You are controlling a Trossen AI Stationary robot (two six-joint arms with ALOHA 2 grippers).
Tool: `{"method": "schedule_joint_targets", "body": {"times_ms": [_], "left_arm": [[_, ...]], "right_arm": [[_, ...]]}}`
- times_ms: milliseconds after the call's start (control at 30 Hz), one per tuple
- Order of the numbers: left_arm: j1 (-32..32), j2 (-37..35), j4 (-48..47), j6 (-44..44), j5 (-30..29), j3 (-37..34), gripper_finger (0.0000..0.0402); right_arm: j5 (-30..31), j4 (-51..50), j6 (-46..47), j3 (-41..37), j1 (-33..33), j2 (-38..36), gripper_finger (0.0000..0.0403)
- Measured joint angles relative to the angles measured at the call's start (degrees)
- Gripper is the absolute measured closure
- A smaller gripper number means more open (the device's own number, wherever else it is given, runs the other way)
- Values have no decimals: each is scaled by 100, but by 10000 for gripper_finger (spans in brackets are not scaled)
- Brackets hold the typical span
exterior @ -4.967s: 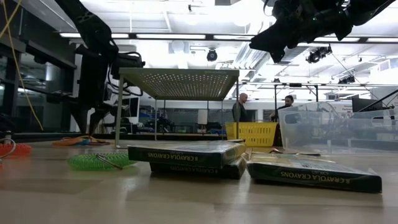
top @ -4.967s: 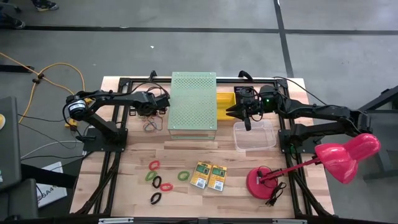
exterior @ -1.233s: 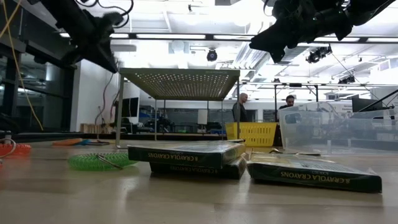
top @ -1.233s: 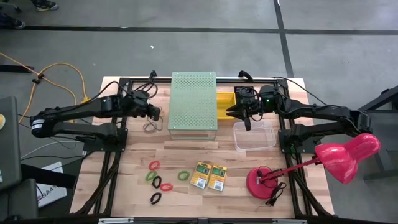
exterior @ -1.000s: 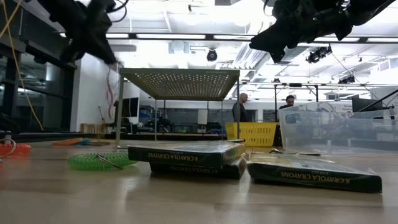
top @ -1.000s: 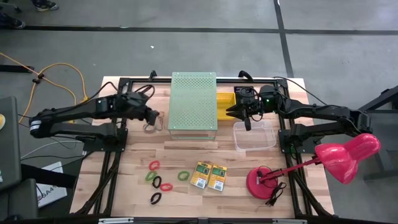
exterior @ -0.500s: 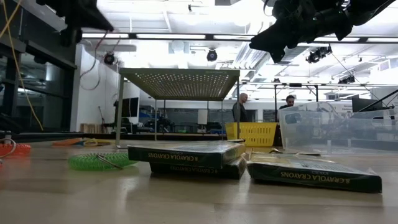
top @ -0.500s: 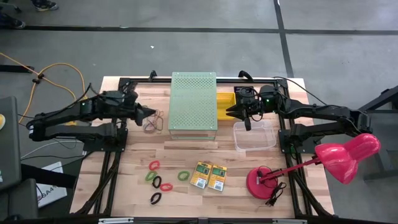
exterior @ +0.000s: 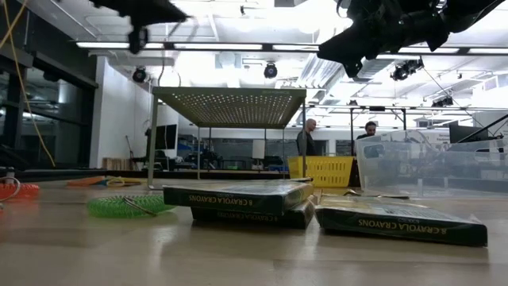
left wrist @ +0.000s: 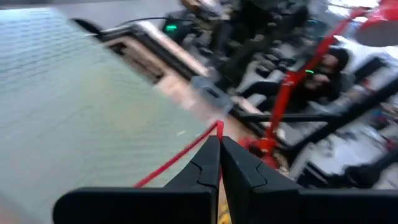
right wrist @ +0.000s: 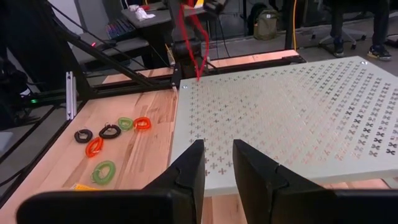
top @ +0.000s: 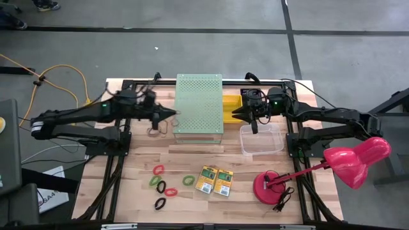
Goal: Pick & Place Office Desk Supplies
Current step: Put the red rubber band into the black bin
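From above, two crayon boxes [top: 215, 181] lie side by side on the table [top: 192, 198] beside six band loops [top: 163, 186], the clear bin [top: 261, 139] holds nothing, and the left claw [top: 174, 115] hangs at the perforated box's [top: 199, 104] edge. Low across the table, both boxes read "CRAYOLA CRAYONS". At the wrists, the left claw is clenched on a red band [left wrist: 186, 154]; the right claw [right wrist: 216, 163] stands parted, empty, over the yellow bin.

Mid-table: I see the large pale-green perforated box [top: 199, 105] blocking passage between arms.
Front right: pink desk lamp [top: 332, 167] crowds that corner.
Front centre: crayon boxes.
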Motion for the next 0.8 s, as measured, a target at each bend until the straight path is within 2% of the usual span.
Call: {"method": "schedule_joint_targets", "body": {"times_ms": [133, 433, 633, 800], "left_arm": [[2, 776, 1088, 247, 380, 2, 401], [4, 2051, 2749, 583, 445, 2, 401], [-110, 2638, 3885, 762, 555, 2, 401], [-215, 3015, 4628, 1002, 559, 10, 401]], "right_arm": [[-2, 10, -69, 0, 50, 0, 332], [35, 599, -565, 0, 618, 0, 332], [687, 806, -972, 0, 1032, 82, 332], [939, 1374, -1097, 6, 1200, 428, 332]]}}
